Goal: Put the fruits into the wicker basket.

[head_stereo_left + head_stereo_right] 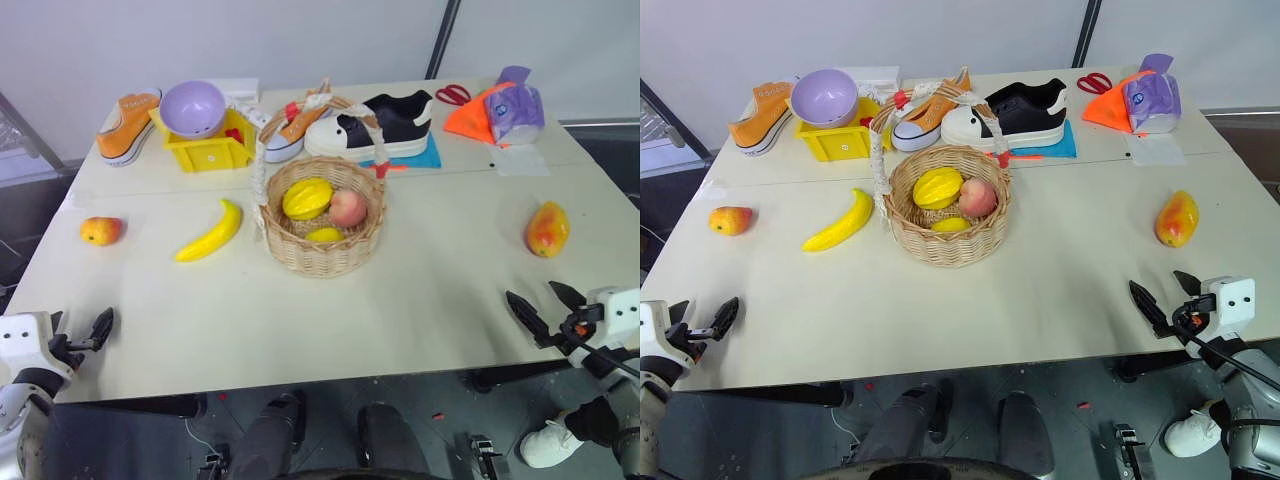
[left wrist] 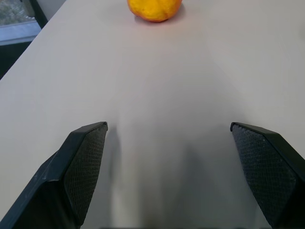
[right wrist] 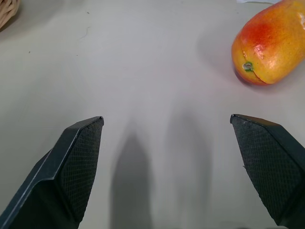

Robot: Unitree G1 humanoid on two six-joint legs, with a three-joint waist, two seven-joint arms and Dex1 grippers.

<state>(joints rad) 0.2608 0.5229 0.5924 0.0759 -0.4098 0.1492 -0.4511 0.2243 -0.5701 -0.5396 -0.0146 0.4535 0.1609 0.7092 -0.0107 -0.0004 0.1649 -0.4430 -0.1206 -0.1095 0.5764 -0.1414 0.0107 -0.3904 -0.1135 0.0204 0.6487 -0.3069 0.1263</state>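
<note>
Bright even overhead light, soft shadows on the table [image 1: 400, 300], sharp focus

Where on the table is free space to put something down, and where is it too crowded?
The table is bare along its near edge, between the left gripper and right gripper. Another bare patch lies between the wicker basket and the mango. A smaller one lies between the apple and banana. The far edge is crowded with shoes, a yellow bin and a purple bowl.
</note>
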